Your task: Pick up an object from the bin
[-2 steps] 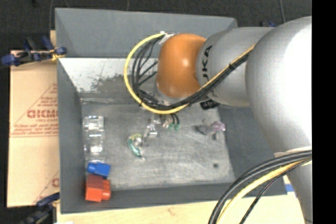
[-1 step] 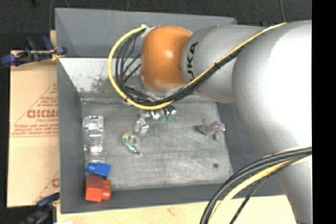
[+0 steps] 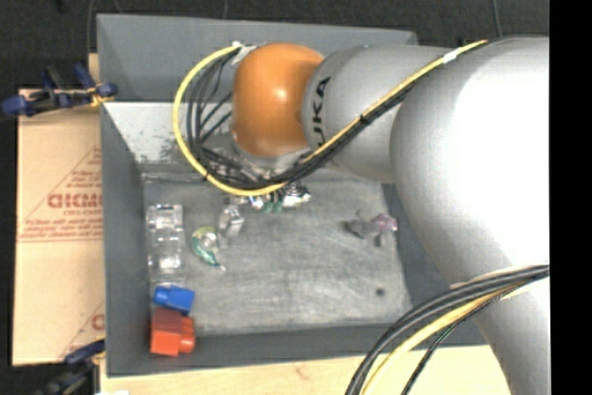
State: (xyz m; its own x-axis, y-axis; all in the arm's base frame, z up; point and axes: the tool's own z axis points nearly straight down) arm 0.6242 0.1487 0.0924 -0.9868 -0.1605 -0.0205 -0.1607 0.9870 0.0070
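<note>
Nearest candidate: small green-and-white piece [image 3: 209, 246] on the bin [image 3: 305, 291] floor, left of centre, just beside my hand [image 3: 233, 217] on its lower-left. Hand apart or together: can't tell, the orange wrist cover [image 3: 268, 102] blocks it. Risks: the clear plastic block [image 3: 164, 236] sits close to the piece, so a descent drifting left could clip it. The piece is small and low and likely skids out on closing.

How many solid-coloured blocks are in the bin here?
2: a blue block and a red block directly below it, at the view's lower left. The arm may hide others.
</note>
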